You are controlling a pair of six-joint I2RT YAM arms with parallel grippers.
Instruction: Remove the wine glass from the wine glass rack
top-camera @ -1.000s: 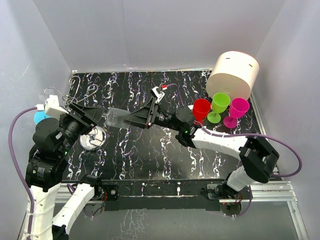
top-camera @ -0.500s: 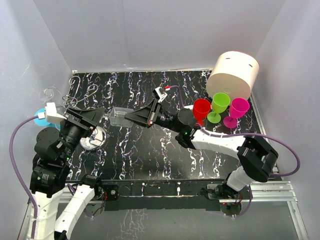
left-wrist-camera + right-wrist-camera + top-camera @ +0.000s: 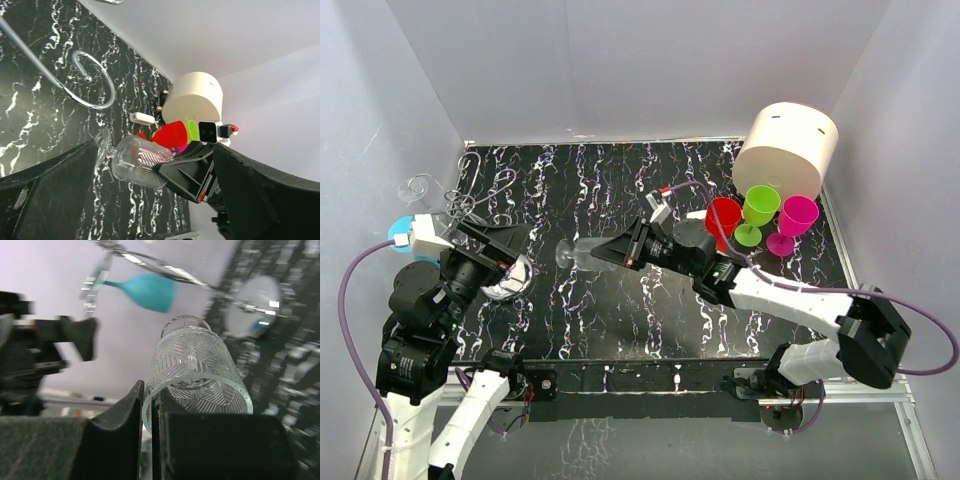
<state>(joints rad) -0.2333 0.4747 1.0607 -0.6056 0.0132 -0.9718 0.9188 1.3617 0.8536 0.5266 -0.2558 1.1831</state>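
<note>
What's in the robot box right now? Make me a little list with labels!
clear wine glass: sideways in the air, off the rack
right jaws: shut on the glass's rim
left jaws: open, holding nothing, next to the rack
wine glass rack: silver wire with a shiny round base, at the table's left
teal glass: hanging on the rack
red cup, green cup, pink cup: in a row on the right
cream cylinder: just behind the cups
</note>
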